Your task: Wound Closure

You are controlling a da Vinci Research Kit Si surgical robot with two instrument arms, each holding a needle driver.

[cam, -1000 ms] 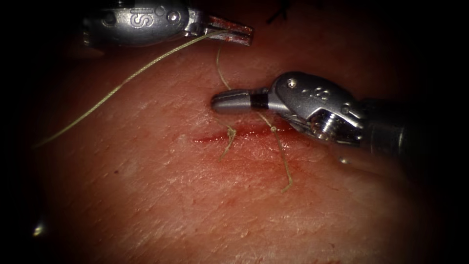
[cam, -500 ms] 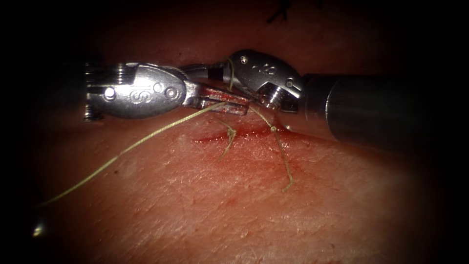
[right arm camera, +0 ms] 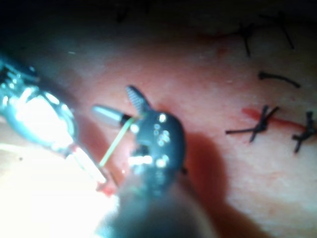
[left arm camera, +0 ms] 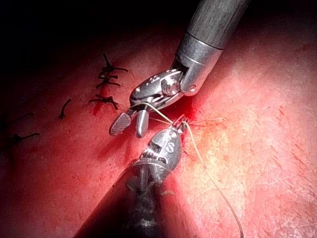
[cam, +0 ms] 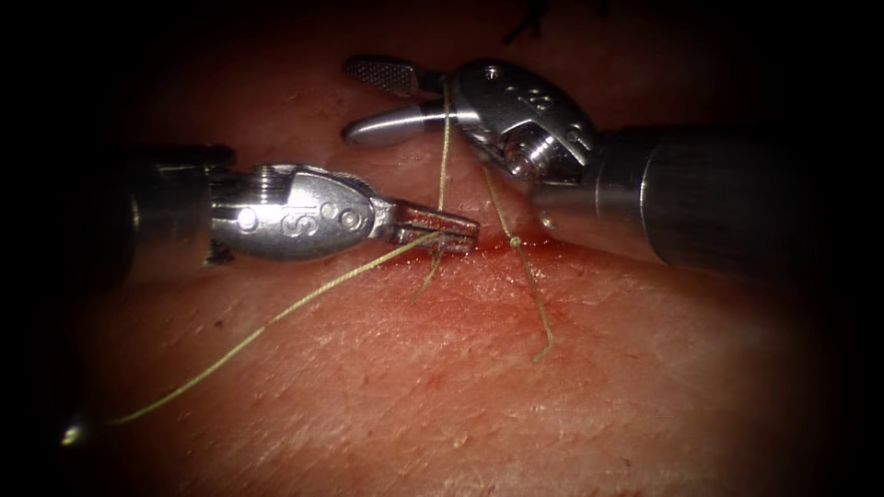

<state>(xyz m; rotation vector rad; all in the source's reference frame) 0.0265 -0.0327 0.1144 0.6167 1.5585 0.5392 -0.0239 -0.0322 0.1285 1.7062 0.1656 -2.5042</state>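
silver wristed claws (cam: 440,230), dark shafts (cam: 727,198)

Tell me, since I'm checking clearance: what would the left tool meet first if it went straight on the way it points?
The left tool, shut on the thread at the cut, points right; it would likely meet the knotted stitch first, though depth is unclear.
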